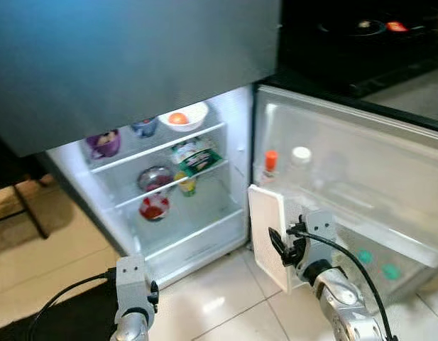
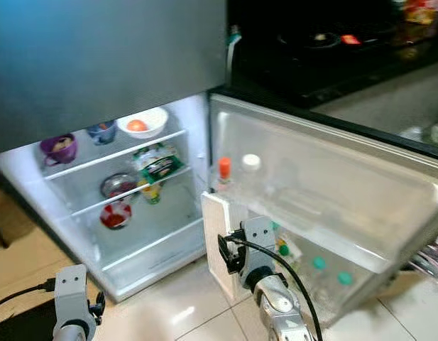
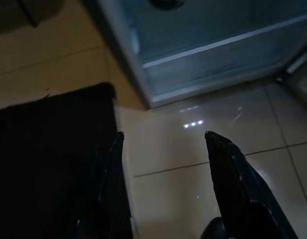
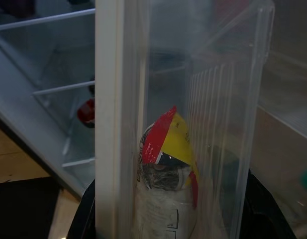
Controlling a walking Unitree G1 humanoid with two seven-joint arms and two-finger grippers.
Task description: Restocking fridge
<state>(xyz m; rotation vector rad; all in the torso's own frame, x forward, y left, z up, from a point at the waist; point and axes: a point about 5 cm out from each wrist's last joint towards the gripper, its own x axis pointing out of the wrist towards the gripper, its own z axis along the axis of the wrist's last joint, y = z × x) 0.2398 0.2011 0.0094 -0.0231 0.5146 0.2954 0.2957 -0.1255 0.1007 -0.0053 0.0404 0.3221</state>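
Right tool point(image 1: 279, 245) sits up against the end of the lower door bin point(image 1: 265, 234) on the open fridge door point(image 1: 360, 177); it's gripping a white-sided plastic bin. A red-and-yellow topped packet point(image 4: 168, 184) already stands in that bin. Left tool point(image 3: 163, 144) hangs open over the floor tiles point(image 3: 193, 164) by a dark mat point(image 3: 49, 159). I'd go slow near that thin plastic wall and avoid knocking the orange-capped bottle point(image 1: 271, 162) above.
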